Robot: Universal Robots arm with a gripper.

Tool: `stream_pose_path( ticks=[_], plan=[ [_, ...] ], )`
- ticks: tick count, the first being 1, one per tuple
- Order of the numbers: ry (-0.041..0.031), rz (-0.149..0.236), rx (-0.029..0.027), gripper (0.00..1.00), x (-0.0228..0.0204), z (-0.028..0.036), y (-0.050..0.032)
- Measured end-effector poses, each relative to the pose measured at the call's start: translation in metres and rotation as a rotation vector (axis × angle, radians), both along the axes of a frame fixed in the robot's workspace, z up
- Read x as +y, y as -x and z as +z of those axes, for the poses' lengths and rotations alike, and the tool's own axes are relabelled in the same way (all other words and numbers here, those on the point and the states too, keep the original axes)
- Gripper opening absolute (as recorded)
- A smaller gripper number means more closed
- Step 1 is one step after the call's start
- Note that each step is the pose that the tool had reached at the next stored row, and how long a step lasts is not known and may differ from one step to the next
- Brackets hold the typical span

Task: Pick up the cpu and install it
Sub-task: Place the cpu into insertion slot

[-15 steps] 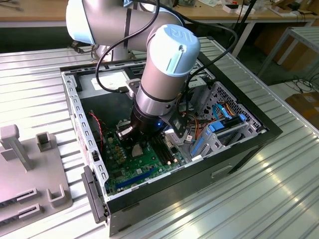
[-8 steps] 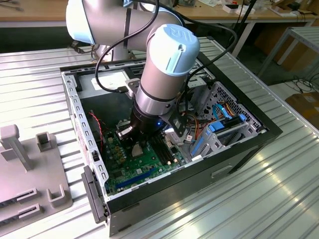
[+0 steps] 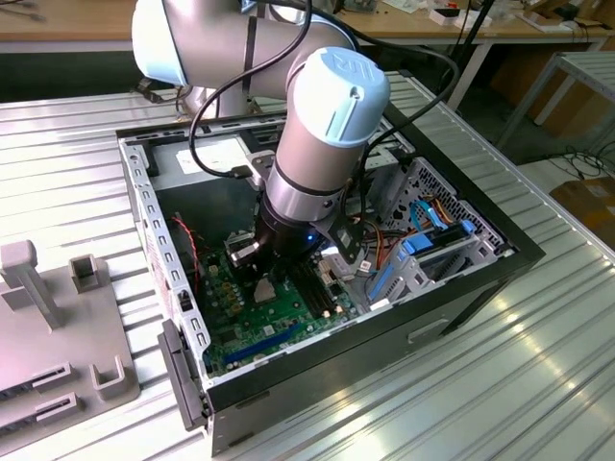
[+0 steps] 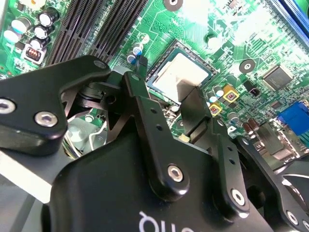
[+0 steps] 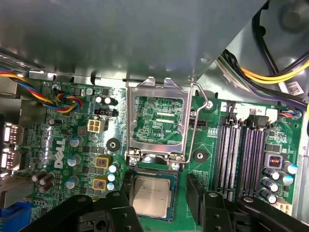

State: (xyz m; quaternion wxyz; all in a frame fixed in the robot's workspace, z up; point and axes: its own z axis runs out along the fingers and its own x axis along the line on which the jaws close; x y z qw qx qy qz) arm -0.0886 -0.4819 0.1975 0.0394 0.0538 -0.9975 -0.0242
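Pincer (image 5: 159, 186) spread astride cpu (image 5: 152, 195) flat on motherboard (image 5: 82, 145) | open socket frame (image 5: 157, 126) just beside | memory slots (image 5: 241, 150) near

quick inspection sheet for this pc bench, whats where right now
surface: ribbed metal table carrying an open pc case
job's things: cpu lying flat in the socket on the motherboard; socket frame hinged open beside it
clutter: grey fixture tray on the exterior view's left
end effector: open, down inside the case, one finger either side of the cpu
cables: coloured wire bundle and yellow wires over the board edges
surroundings: wooden bench behind the table
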Motion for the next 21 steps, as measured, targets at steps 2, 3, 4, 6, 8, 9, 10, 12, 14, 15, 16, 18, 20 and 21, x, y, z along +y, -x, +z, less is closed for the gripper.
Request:
stream_pose_path(
  ticks=[2,3,4,6,8,9,10,12,14,15,16,18,20,21],
  plan=[
    [-0.0002,-0.001,-0.0002,0.55,0.0,-0.0004,-0.0003],
    [-0.0002,-0.001,-0.0002,0.55,0.0,-0.0004,-0.0003],
    [-0.0003,-0.001,-0.0003,0.55,0.0,-0.0002,-0.0003],
    [-0.0014,-0.001,-0.001,0.55,0.0002,0.0018,-0.0004],
    [-0.0005,-0.001,-0.0003,0.55,0.0,0.006,-0.0003],
    [-0.0004,-0.001,-0.0003,0.55,0.0,0.007,-0.0003],
    [-0.0003,-0.001,-0.0003,0.55,0.0,0.0076,-0.0003],
    [-0.0004,-0.001,-0.0003,0.55,-0.0003,0.0062,-0.0002],
    [-0.0001,-0.001,-0.0002,0.55,-0.0005,0.0051,-0.0002],
    [-0.0001,-0.001,-0.0002,0.55,-0.0007,0.0051,-0.0002],
    [-0.0002,-0.001,-0.0002,0.55,-0.0008,0.0051,-0.0002],
    [-0.0002,0.0,-0.0002,0.55,-0.0008,0.0058,0.0001],
    [-0.0002,-0.001,-0.0002,0.55,-0.0008,0.007,0.0002],
    [-0.0002,-0.001,-0.0002,0.53,-0.0008,0.0078,0.0002]
  ],
)
